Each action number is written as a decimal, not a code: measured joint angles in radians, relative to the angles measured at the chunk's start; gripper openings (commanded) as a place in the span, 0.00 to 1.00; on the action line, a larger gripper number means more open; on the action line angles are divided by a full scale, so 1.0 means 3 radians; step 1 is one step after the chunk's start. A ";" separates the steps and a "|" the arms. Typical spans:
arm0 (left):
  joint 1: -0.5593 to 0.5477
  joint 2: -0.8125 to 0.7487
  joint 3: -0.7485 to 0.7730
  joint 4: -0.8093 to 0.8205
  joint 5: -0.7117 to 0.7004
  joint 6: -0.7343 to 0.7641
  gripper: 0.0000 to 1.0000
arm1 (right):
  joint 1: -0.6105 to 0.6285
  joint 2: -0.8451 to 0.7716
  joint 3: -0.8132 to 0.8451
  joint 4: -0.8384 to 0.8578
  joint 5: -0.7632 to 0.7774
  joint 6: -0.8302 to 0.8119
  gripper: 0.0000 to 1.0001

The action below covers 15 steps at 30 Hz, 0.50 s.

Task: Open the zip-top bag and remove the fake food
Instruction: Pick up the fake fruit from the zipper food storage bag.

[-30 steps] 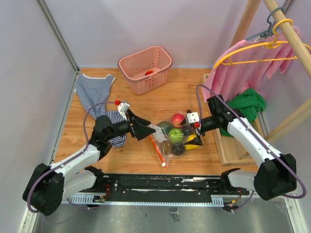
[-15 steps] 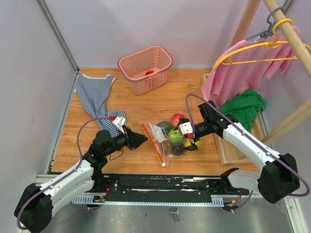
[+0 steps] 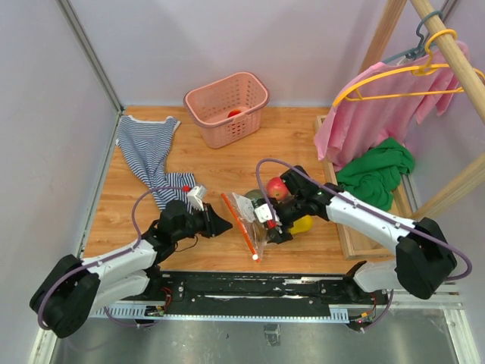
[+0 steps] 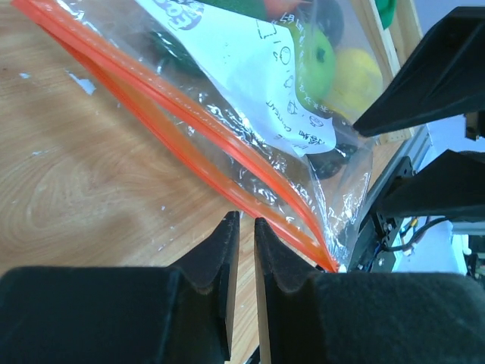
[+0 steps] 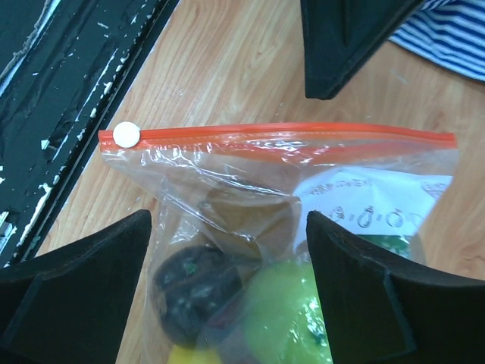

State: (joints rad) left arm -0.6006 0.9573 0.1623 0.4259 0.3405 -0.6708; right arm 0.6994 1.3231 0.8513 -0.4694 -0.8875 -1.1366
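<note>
Left gripper [image 4: 247,227] nearly pressed together, empty, just beside zip strip [image 4: 151,114]; right gripper [image 5: 227,221] spread behind strip over zip-top bag [image 5: 227,178]; best pinch opposite lips.

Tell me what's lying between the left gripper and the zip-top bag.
Only bare wooden table: the left wrist view shows the left gripper just short of the orange strip of the zip-top bag.

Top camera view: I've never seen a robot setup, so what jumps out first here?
The clear zip-top bag of bright fake fruit in the middle of the wooden table, with the left arm and right arm pointing at it from either side. Next, the pink basket at the back and the pink garment hanging at the right.
</note>
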 measured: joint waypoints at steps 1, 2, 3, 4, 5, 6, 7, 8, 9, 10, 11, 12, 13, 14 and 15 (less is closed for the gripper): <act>-0.0017 0.0062 0.0000 0.0070 0.0006 -0.0011 0.19 | 0.0033 0.0041 0.0000 0.0006 0.0033 0.0018 0.80; -0.0037 0.0140 0.0000 0.0156 0.0019 -0.0023 0.19 | 0.0075 0.0086 0.0001 0.0010 0.0083 0.0037 0.78; -0.0056 0.0216 0.0000 0.0233 0.0034 -0.0028 0.19 | 0.0104 0.0122 0.0001 0.0009 0.0117 0.0050 0.76; -0.0074 0.0280 0.0000 0.0301 0.0046 -0.0037 0.20 | 0.0126 0.0161 0.0001 0.0008 0.0165 0.0058 0.75; -0.0092 0.0340 0.0000 0.0365 0.0055 -0.0048 0.20 | 0.0142 0.0196 0.0003 0.0008 0.0205 0.0066 0.74; -0.0122 0.0443 0.0000 0.0481 0.0067 -0.0060 0.20 | 0.0159 0.0223 0.0005 0.0008 0.0245 0.0074 0.74; -0.0128 0.0468 0.0000 0.0507 0.0070 -0.0061 0.20 | 0.0165 0.0251 0.0009 0.0009 0.0289 0.0079 0.73; -0.0144 0.0539 0.0000 0.0584 0.0079 -0.0065 0.20 | 0.0173 0.0268 0.0009 0.0008 0.0326 0.0081 0.72; -0.0155 0.0619 0.0000 0.0670 0.0090 -0.0066 0.20 | 0.0174 0.0281 0.0009 0.0006 0.0362 0.0080 0.72; -0.0167 0.0699 0.0003 0.0735 0.0094 -0.0069 0.21 | 0.0177 0.0292 0.0009 0.0006 0.0388 0.0080 0.71; -0.0177 0.0801 0.0004 0.0802 0.0104 -0.0071 0.21 | 0.0178 0.0308 0.0010 0.0005 0.0425 0.0076 0.71; -0.0189 0.0905 0.0006 0.0862 0.0116 -0.0071 0.22 | 0.0178 0.0318 0.0010 0.0004 0.0448 0.0075 0.71; -0.0201 0.0988 0.0009 0.0904 0.0127 -0.0072 0.23 | 0.0178 0.0328 0.0010 0.0004 0.0473 0.0074 0.70; -0.0215 0.1063 0.0013 0.0950 0.0132 -0.0072 0.24 | 0.0178 0.0340 0.0010 0.0004 0.0509 0.0070 0.70; -0.0235 0.1148 0.0022 0.1001 0.0140 -0.0074 0.25 | 0.0178 0.0350 0.0010 0.0004 0.0534 0.0064 0.69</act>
State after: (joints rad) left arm -0.6712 1.3018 0.1688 0.7261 0.3824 -0.6930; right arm 0.7528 1.4281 0.8543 -0.4683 -0.7273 -1.1175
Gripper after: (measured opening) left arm 0.224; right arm 0.707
